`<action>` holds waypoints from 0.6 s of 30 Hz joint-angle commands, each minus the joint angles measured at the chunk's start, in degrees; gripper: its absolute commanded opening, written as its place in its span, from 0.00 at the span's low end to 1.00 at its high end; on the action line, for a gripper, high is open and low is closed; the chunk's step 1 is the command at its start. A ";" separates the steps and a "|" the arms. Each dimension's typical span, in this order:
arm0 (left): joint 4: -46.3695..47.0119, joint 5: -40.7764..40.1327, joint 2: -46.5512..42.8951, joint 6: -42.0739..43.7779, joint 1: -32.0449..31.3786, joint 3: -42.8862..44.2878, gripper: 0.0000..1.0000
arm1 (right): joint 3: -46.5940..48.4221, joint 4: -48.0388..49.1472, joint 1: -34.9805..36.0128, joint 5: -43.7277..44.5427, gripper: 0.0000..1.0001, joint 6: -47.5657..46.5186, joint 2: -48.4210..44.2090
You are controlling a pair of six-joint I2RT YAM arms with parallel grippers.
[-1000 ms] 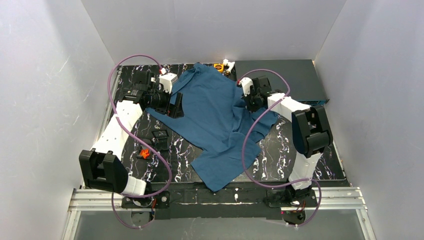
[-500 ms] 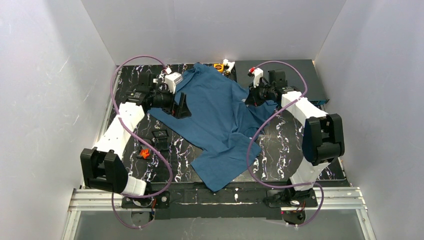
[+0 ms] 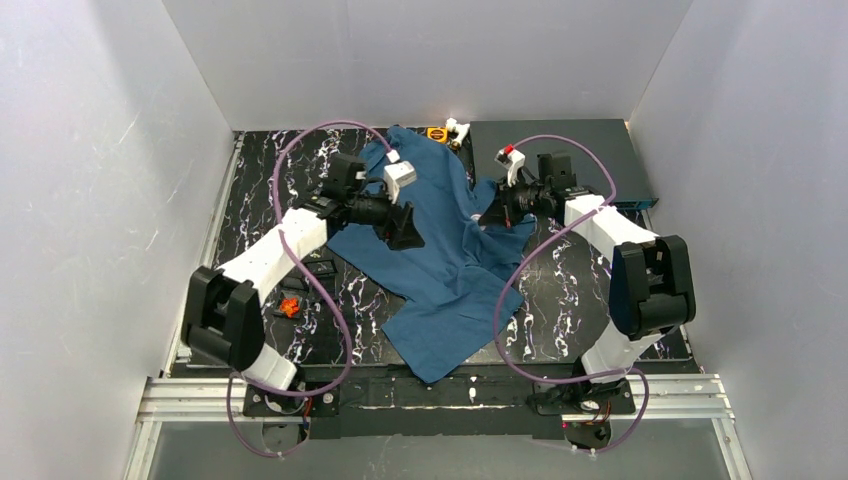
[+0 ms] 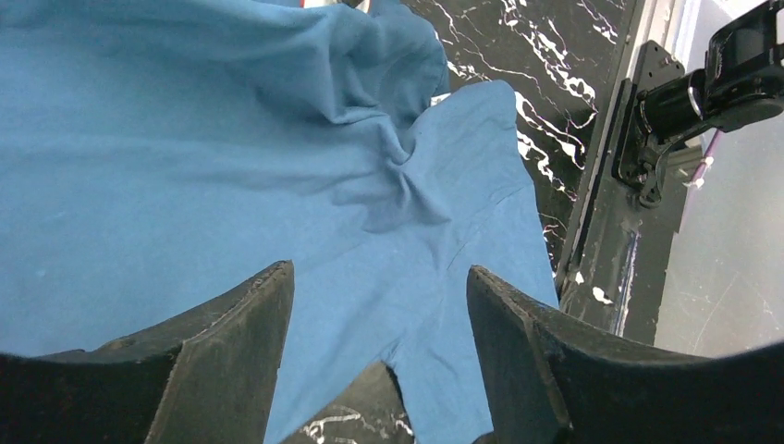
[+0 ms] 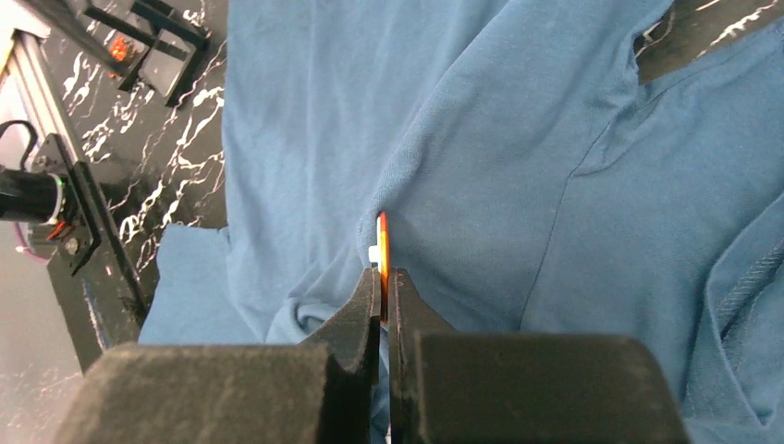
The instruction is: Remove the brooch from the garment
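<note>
The dark teal garment [image 3: 440,240] lies spread across the black marble table. My right gripper [image 3: 487,215] is at its right edge, shut on a thin orange brooch [image 5: 383,242] seen edge-on, with a small white part on its left side. The brooch stands against a fold of the cloth [image 5: 518,166] just past my right fingertips [image 5: 384,273]. The cloth is bunched and lifted there. My left gripper [image 3: 410,228] is open and empty, well above the garment's left half [image 4: 231,139]. Cloth shows between its two fingers [image 4: 377,273].
A dark grey box [image 3: 560,160] sits at the back right. A small orange and white object [image 3: 445,132] lies at the back edge. Black frames [image 3: 320,268] and a small orange piece [image 3: 290,306] lie at the left. Grey walls enclose the table.
My left arm has swung right from the garment's left edge to over its middle. My right gripper has risen, drawing the cloth's right side into a bunch.
</note>
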 commanded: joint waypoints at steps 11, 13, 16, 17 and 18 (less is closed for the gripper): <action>14.46 5.24 9.47 9.76 -9.74 3.95 0.53 | -5.21 1.94 3.70 -6.17 0.01 -2.28 -7.61; 15.34 4.78 9.37 11.99 -10.79 3.88 0.55 | -5.68 1.82 4.74 -5.88 0.01 -2.88 -8.32; 17.57 3.97 10.85 12.38 -11.71 4.06 0.55 | -5.69 1.03 6.57 -5.81 0.01 -4.52 -9.64; 17.57 3.56 11.26 13.13 -12.18 4.10 0.55 | -5.68 1.09 6.80 -6.15 0.01 -4.57 -9.87; 17.58 3.51 11.90 13.24 -12.36 4.25 0.55 | -5.80 1.19 6.92 -6.41 0.01 -4.61 -10.04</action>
